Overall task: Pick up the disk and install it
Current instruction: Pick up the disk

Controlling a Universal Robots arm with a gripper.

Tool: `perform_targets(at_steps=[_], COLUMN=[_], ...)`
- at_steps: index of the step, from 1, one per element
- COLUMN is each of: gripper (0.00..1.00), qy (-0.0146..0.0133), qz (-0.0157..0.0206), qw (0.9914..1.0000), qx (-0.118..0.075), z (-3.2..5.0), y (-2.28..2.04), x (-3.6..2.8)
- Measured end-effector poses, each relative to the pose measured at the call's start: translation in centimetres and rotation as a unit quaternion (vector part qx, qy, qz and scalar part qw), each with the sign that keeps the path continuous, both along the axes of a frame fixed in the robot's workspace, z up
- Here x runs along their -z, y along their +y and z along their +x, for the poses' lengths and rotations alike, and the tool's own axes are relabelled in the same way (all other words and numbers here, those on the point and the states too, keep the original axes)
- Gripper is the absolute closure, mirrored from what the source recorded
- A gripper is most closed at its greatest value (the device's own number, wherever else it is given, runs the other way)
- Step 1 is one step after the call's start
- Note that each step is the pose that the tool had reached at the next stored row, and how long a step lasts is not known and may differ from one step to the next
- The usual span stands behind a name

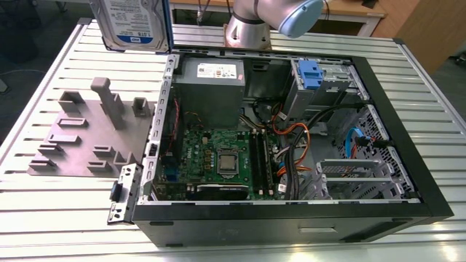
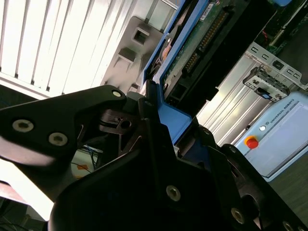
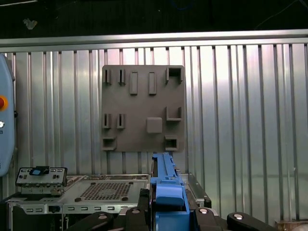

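The disk (image 1: 135, 24), a silver drive with a white-and-blue label in a blue frame, hangs upright in the air at the exterior view's far left. It is above the table's back edge and beside the open computer case (image 1: 407, 136). In the second wrist view my gripper (image 2: 159, 125) is shut on the blue carrier frame (image 2: 171, 115), and the disk's circuit-board side (image 2: 202, 38) stretches away from the black fingers (image 2: 86, 120). In the first wrist view the blue handle (image 3: 166, 190) sits between the fingertips (image 3: 202, 214).
A grey slotted holder (image 1: 87, 136) lies on the ribbed metal table (image 1: 43, 218), left of the case in the exterior view. Inside the case are a motherboard (image 1: 226, 158), a power supply (image 1: 211, 82), cables and another blue-tabbed drive (image 1: 311, 73) in its cage. The arm's base (image 1: 248, 30) stands behind the case.
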State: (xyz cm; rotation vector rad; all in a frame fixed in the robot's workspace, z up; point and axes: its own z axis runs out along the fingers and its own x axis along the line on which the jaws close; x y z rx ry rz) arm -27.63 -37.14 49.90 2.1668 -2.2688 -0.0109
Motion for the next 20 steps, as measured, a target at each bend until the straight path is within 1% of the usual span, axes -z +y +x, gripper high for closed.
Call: perform_targets(at_steps=[20], gripper=[0.64], qy=[0.0000], qz=[0.0000], qw=[1.00000], qx=[0.000], z=[1.55], y=[0.00], x=[0.00])
